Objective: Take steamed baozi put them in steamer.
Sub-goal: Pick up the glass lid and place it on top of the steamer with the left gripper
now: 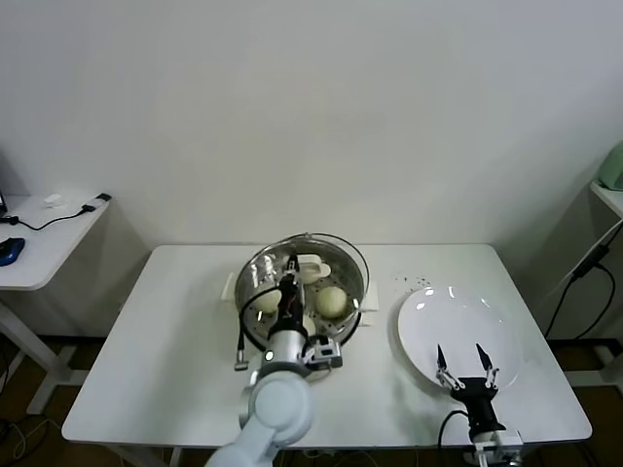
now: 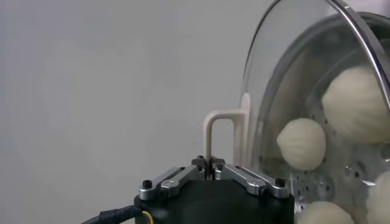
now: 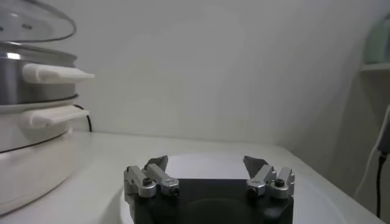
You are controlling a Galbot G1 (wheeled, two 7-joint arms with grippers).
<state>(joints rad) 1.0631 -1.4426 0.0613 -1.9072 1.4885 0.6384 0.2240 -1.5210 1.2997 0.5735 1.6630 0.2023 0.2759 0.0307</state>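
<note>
Baozi (image 2: 301, 143) beyond left tool (image 2: 210, 172), clamped on lid handle (image 2: 220, 131), judged soft; right tool (image 3: 206, 164) gapes empty.

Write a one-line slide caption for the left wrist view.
Left gripper shut on the glass lid's white handle, lid tilted over the steamer holding baozi.

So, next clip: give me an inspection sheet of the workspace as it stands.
Surface: white table.
Job's things: steamer holds the baozi; four show in the left wrist view.
Clutter: white plate, nothing on it; dark specks behind it.
Hands: left hand shut on the glass lid handle, lid tilted over the steamer; right hand open over the plate.
Cables: black cord beside the steamer.
Surroundings: side desk, white wall.
</note>
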